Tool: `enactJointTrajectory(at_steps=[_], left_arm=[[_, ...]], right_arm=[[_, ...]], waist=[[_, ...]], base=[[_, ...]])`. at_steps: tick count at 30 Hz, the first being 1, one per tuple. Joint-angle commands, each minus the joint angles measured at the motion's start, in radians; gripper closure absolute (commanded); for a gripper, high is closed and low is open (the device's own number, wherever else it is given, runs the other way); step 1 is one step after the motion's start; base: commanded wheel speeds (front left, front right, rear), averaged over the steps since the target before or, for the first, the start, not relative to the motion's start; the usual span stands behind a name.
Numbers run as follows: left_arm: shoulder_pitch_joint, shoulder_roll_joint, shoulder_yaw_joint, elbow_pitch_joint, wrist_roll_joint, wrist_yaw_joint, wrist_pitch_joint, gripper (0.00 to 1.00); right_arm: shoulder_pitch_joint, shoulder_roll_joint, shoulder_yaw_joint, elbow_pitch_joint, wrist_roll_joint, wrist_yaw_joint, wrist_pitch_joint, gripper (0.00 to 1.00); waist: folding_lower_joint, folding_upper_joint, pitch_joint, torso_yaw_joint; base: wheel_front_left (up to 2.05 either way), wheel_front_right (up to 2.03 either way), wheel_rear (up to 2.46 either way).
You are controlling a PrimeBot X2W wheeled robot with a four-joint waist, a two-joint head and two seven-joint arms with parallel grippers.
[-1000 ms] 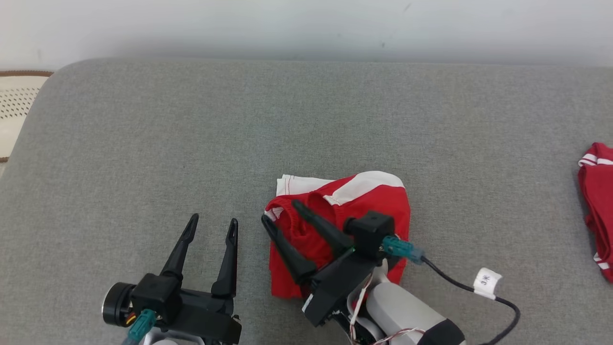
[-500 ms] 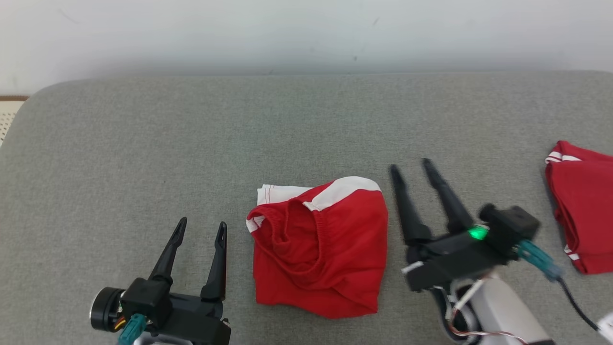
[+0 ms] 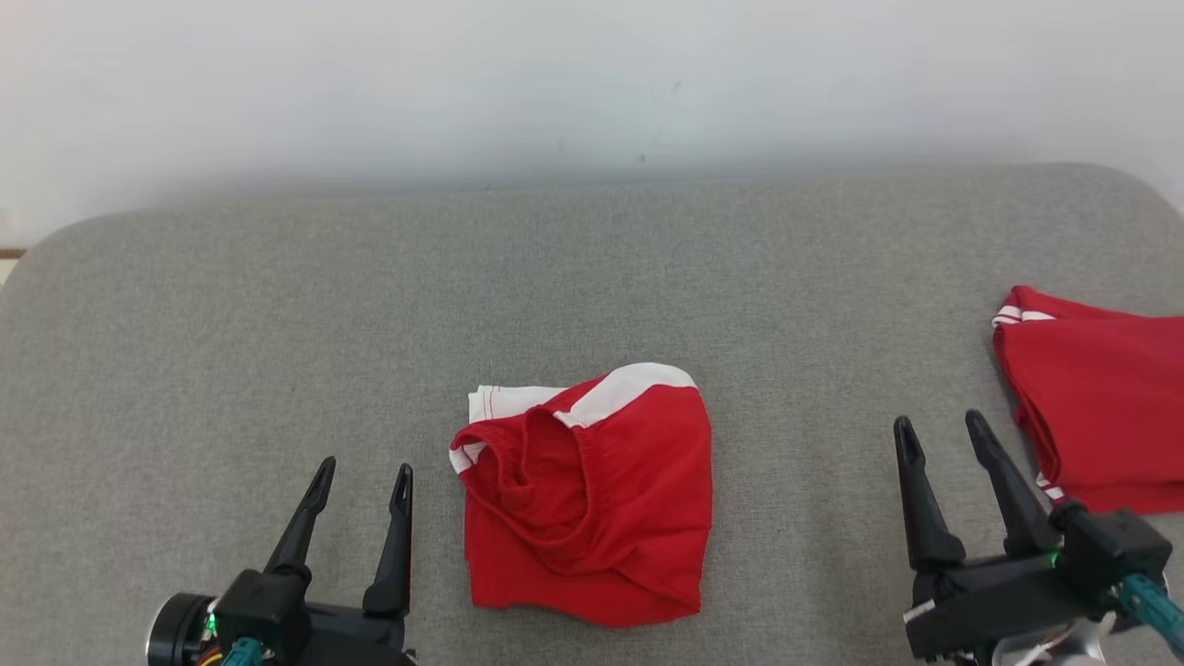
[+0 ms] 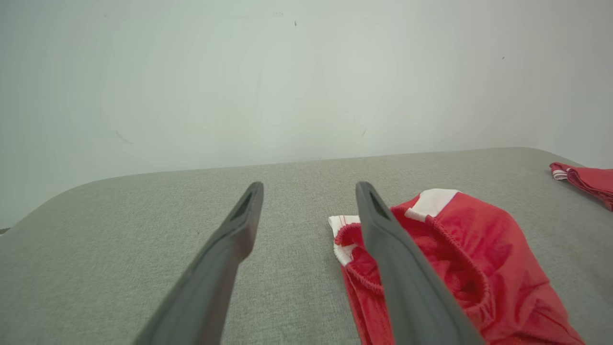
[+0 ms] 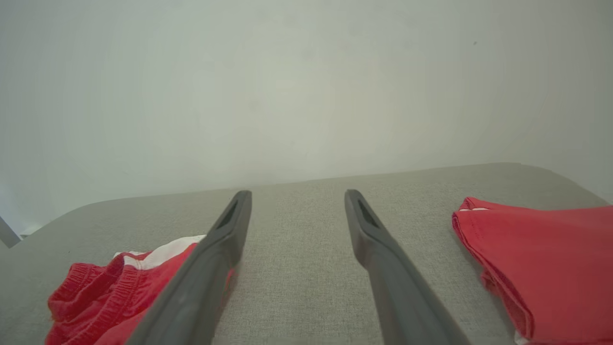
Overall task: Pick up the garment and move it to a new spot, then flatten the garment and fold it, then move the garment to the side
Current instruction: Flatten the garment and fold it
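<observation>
Head view: the red-and-white garment (image 3: 592,504) lies bunched on the grey surface (image 3: 277,314), between the left jaws and the right jaws, both spread open and empty. A second red garment (image 3: 1101,407) lies far right. Left wrist view: the garment lies at the right. Right wrist view: it lies lower left.

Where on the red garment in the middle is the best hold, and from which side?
Probably the bunched elastic waistband at the red garment's left end, approached from the robot's left by the open left gripper: that band stands raised off the cushion, while its other edges lie flat.
</observation>
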Motion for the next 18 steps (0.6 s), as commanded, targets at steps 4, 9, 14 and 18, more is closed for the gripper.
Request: enactJointTrajectory(at_steps=[4,9,14,18], left_arm=[[0.039,0.014,0.009,-0.013,-0.004,0.016,0.011,0.00],[0.072,0.024,0.022,-0.027,-0.013,0.034,0.026,0.00],[0.094,0.035,0.032,-0.042,-0.019,0.045,0.034,0.00],[0.098,0.040,0.030,-0.051,-0.021,0.049,0.037,0.00]], right_arm=[[0.061,-0.002,-0.002,-0.027,-0.022,0.000,0.018,0.00],[0.114,0.008,-0.001,-0.052,-0.032,0.000,0.036,0.00],[0.145,0.022,-0.010,-0.074,-0.039,0.000,0.052,0.00],[0.154,0.026,-0.012,-0.085,-0.045,0.000,0.060,0.00]], waist=[[0.0001,-0.0001,-0.028,-0.012],[0.0001,-0.0001,-0.051,-0.012],[0.0001,-0.0001,-0.062,-0.013],[0.0001,-0.0001,-0.062,-0.011]], base=[[0.00,0.00,0.00],[0.00,0.00,0.00],[0.00,0.00,0.00],[0.00,0.00,0.00]])
